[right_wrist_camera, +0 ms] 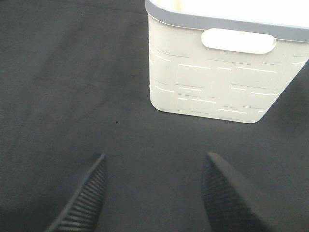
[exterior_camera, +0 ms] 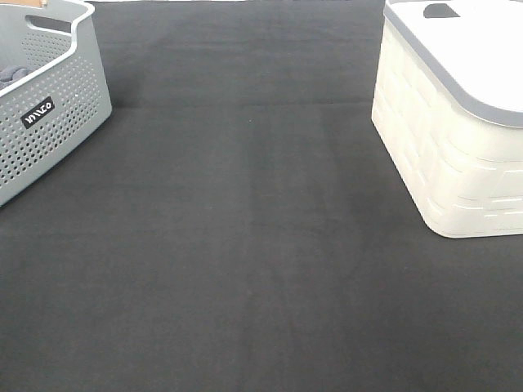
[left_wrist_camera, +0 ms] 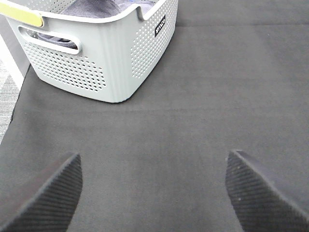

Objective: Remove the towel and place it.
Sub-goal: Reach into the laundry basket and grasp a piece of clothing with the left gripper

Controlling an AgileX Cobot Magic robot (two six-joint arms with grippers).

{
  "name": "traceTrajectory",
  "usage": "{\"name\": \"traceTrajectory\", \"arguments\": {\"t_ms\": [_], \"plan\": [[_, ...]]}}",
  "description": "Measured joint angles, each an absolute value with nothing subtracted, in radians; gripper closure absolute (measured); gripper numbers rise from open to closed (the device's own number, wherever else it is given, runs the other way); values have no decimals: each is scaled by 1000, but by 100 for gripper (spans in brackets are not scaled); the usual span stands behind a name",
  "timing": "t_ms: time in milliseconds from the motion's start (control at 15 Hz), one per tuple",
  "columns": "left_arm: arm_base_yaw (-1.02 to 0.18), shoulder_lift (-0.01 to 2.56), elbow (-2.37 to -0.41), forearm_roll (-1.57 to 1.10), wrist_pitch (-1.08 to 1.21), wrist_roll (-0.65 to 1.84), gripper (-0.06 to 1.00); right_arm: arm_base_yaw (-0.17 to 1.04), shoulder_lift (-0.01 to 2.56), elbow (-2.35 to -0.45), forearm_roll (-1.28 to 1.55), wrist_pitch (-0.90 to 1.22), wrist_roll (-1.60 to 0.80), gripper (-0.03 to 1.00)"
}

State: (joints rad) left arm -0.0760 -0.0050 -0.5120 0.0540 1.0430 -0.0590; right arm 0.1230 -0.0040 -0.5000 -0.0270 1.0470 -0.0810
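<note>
A perforated grey basket (exterior_camera: 57, 114) stands at the far left of the black mat; it also shows in the left wrist view (left_wrist_camera: 111, 53). Grey cloth (left_wrist_camera: 91, 7) lies heaped inside it, and bluish-grey cloth (exterior_camera: 12, 75) shows over the rim. No hem or tag shows, so I cannot tell the towel apart from the heap. My left gripper (left_wrist_camera: 154, 193) is open and empty, high over the mat and well short of the basket. My right gripper (right_wrist_camera: 154, 193) is open and empty, facing a white basket. Neither gripper shows in the high view.
A white basket with a grey rim (exterior_camera: 458, 139) stands at the far right, with a handle slot (right_wrist_camera: 239, 41) facing my right gripper. A yellow-green strip (left_wrist_camera: 21, 13) lies on the grey basket's rim. The black mat (exterior_camera: 245, 245) spans the space between the baskets.
</note>
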Motion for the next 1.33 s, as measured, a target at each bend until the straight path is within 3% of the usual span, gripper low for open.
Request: {"name": "traceTrajectory", "arguments": {"t_ms": [1333], "plan": [[-76, -5, -512, 54, 1043, -37, 18, 123, -4, -500, -28, 1047, -81, 38]]}}
